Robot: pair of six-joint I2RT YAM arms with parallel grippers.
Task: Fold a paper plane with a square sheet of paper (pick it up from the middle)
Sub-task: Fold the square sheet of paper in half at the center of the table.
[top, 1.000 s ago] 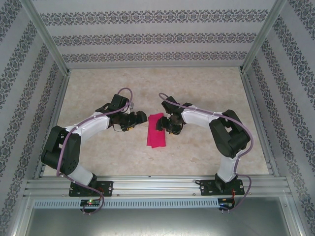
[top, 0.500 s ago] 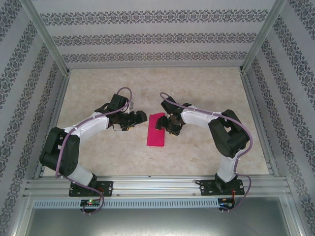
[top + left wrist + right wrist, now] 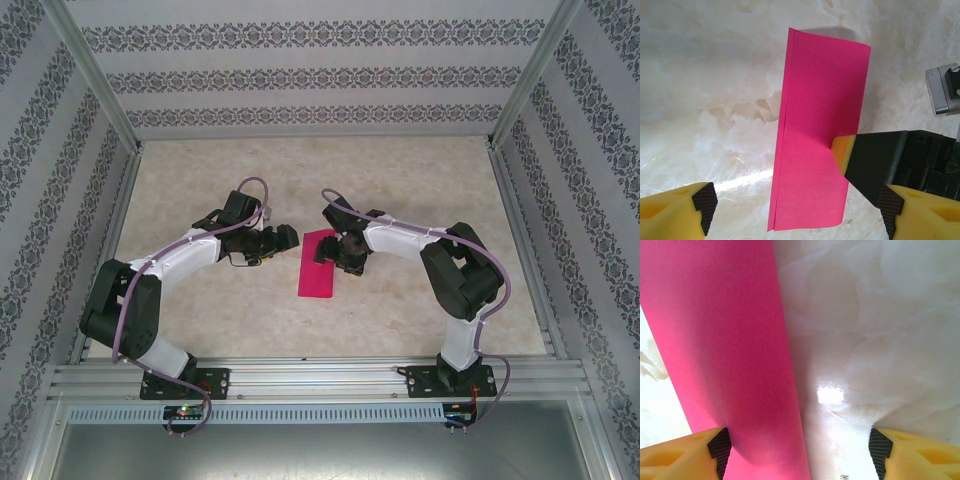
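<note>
The magenta-pink sheet of paper (image 3: 316, 272) lies folded in half on the table as a long rectangle, its two long edges a little offset on one side (image 3: 815, 125). My left gripper (image 3: 283, 240) hovers open just left of its far end, and both yellow fingertips (image 3: 699, 201) show low in the left wrist view. My right gripper (image 3: 337, 250) is open at the paper's right long edge. One of its fingers (image 3: 844, 151) presses on the paper just inside that edge, which curls up slightly there. In the right wrist view the paper (image 3: 725, 340) runs up beside the right gripper's (image 3: 800, 452) left finger.
The beige marbled table (image 3: 420, 190) is walled on three sides by patterned panels (image 3: 300, 75). An aluminium rail (image 3: 320, 380) with both arm bases runs along the near edge.
My right gripper has opened slightly wider at the paper's edge. The paper and my left arm have barely moved.
</note>
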